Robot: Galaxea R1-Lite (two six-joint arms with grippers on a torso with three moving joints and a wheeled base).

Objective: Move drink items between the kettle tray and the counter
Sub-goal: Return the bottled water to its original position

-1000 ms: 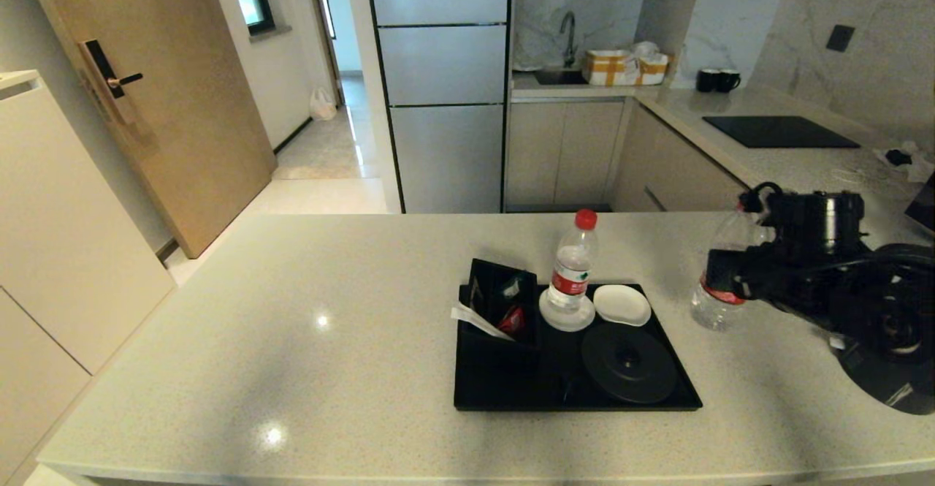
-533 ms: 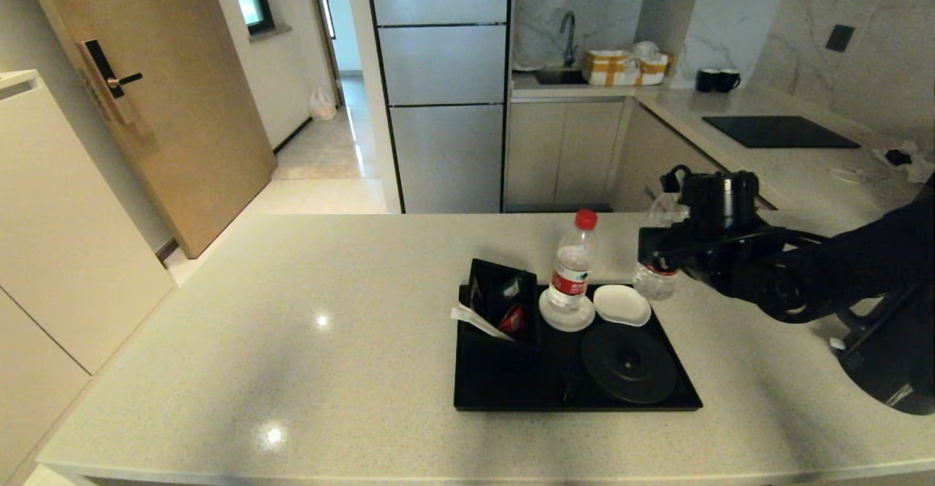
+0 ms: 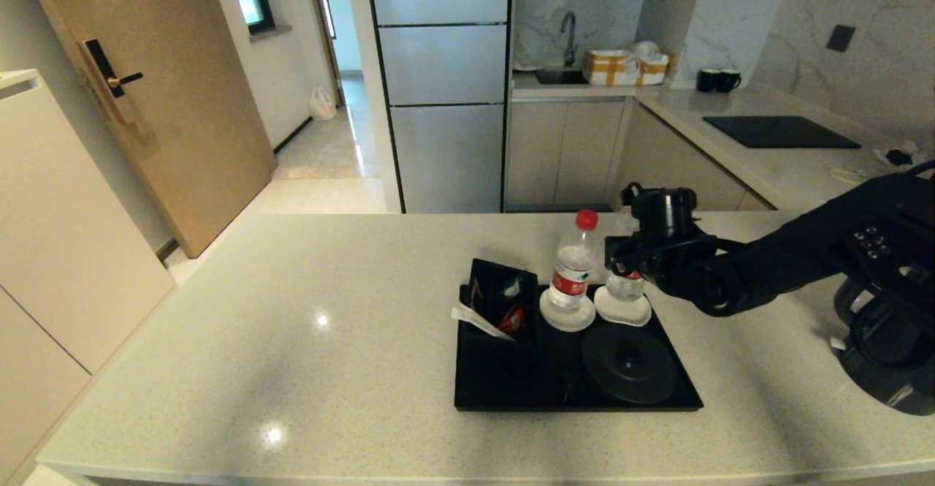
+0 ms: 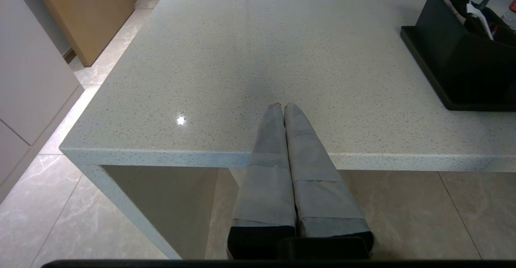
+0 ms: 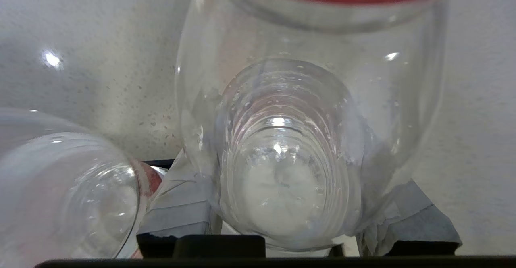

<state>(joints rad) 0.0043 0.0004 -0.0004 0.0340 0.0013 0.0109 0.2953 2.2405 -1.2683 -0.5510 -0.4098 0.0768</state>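
My right gripper (image 3: 625,256) (image 5: 292,203) is shut on a clear water bottle (image 3: 626,287) (image 5: 290,147), which it holds upright over the right white coaster (image 3: 622,309) on the kettle tray (image 3: 511,395). Whether the bottle's base touches the coaster I cannot tell. The second bottle (image 3: 573,270) (image 5: 60,195), red-capped, stands on the left coaster close beside it. The round kettle base (image 3: 630,363) is bare. The dark kettle (image 3: 887,373) stands on the counter (image 3: 292,310) at the far right, partly behind my right arm. My left gripper (image 4: 283,106) hangs shut at the counter's near edge, holding nothing.
A black box of sachets (image 3: 501,300) (image 4: 463,58) stands on the tray's left part. Behind, a side counter carries a black hob (image 3: 778,132) and two black mugs (image 3: 716,80). A wide bare stretch of counter (image 4: 242,58) lies left of the tray.
My right gripper has carried the bottle leftward from the counter right of the tray to above the right coaster, and lower.
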